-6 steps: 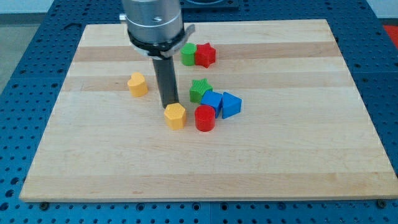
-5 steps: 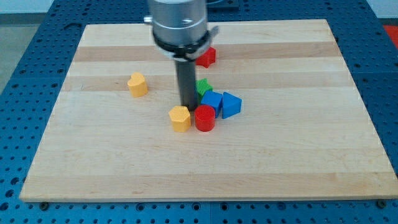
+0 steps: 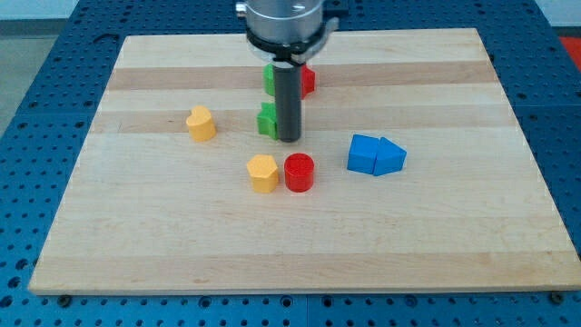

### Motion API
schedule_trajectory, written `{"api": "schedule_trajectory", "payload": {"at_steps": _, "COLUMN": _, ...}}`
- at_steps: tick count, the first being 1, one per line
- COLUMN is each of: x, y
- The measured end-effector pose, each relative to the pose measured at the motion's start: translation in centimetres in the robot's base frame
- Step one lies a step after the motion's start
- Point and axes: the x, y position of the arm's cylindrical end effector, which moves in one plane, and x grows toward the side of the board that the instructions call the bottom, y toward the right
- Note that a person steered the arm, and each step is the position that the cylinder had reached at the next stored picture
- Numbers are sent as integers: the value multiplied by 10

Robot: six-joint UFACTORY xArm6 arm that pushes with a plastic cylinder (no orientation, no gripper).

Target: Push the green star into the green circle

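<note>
One green star (image 3: 267, 120) touches my tip (image 3: 290, 139) on its left; no hand shows.

Green star (image 3: 267, 120) leftward — blue blocks (image 3: 376, 156) rightward.

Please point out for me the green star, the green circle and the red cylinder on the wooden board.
green star block (image 3: 266, 120), camera view, on its visible left half beside the rod.
green circle block (image 3: 270, 78), camera view, on the left sliver showing behind the rod.
red cylinder block (image 3: 299, 169), camera view, on its round top face.
</note>
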Motion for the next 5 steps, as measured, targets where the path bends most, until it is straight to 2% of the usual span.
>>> {"api": "schedule_trajectory", "payload": {"at_steps": 2, "x": 10, "y": -7}}
{"api": "schedule_trajectory", "payload": {"at_steps": 4, "x": 7, "y": -37}}
{"api": "schedule_trajectory", "payload": {"at_steps": 5, "x": -20, "y": -37}}
